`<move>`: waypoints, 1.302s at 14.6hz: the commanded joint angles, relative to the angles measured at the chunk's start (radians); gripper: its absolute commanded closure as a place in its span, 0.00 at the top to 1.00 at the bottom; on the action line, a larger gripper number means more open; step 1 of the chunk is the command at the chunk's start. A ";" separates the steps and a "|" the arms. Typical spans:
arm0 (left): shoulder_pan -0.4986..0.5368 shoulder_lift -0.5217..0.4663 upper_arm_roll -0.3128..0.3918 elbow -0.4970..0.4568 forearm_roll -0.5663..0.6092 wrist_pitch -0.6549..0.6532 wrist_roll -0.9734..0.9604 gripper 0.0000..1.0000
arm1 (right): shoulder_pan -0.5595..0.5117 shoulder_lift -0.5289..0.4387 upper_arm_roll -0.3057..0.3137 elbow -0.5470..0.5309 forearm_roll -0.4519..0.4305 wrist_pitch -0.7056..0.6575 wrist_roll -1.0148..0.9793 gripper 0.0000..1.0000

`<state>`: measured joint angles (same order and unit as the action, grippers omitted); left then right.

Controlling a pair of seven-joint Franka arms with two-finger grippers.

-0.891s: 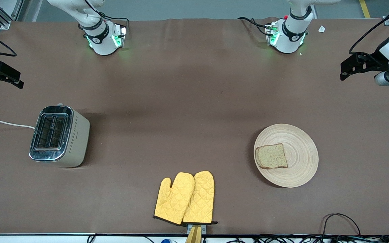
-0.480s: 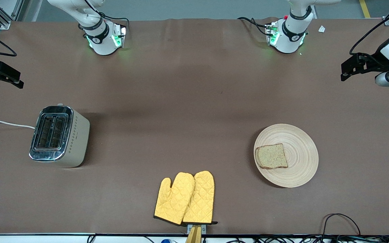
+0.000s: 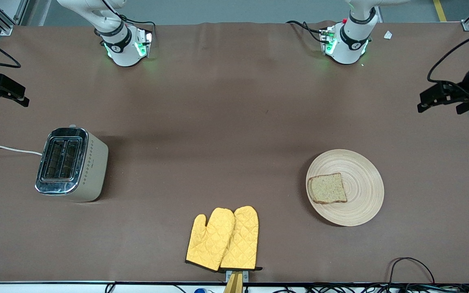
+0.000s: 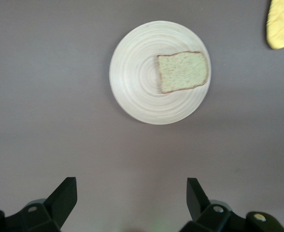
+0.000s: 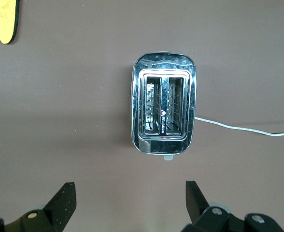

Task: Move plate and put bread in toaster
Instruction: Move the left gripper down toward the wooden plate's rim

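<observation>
The pale wooden plate lies toward the left arm's end of the table, with the bread slice flat on it. Both show in the left wrist view, the plate and the bread. The cream toaster stands toward the right arm's end, its two slots empty; it also shows in the right wrist view. My left gripper is open and empty, high over the table's left-arm end. My right gripper is open and empty, high over the right-arm end.
A pair of yellow oven mitts lies at the table edge nearest the front camera, midway between toaster and plate. The toaster's white cord runs off the right arm's end. Black cables loop at the near edge.
My left gripper has shifted toward the left arm's end of the table and lower in the front view. The right gripper, plate, bread and toaster have not moved.
</observation>
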<state>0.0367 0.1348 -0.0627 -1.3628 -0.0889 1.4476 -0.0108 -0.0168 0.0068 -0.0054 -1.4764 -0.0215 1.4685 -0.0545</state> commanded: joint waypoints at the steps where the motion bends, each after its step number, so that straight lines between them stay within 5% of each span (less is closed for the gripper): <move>1: 0.089 0.095 0.001 0.025 -0.104 0.045 0.037 1.00 | 0.014 -0.002 0.002 0.005 -0.015 -0.005 0.012 1.00; 9: 0.264 0.388 0.001 0.024 -0.425 0.204 0.292 1.00 | 0.018 -0.004 0.001 0.005 -0.015 -0.004 0.012 1.00; 19: 0.290 0.703 0.000 0.021 -0.629 0.316 0.652 0.98 | 0.027 -0.004 0.002 0.004 -0.014 -0.004 0.013 1.00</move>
<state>0.3252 0.7913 -0.0617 -1.3653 -0.6888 1.7633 0.5670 0.0042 0.0068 -0.0046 -1.4750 -0.0215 1.4680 -0.0544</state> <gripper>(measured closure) 0.000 0.000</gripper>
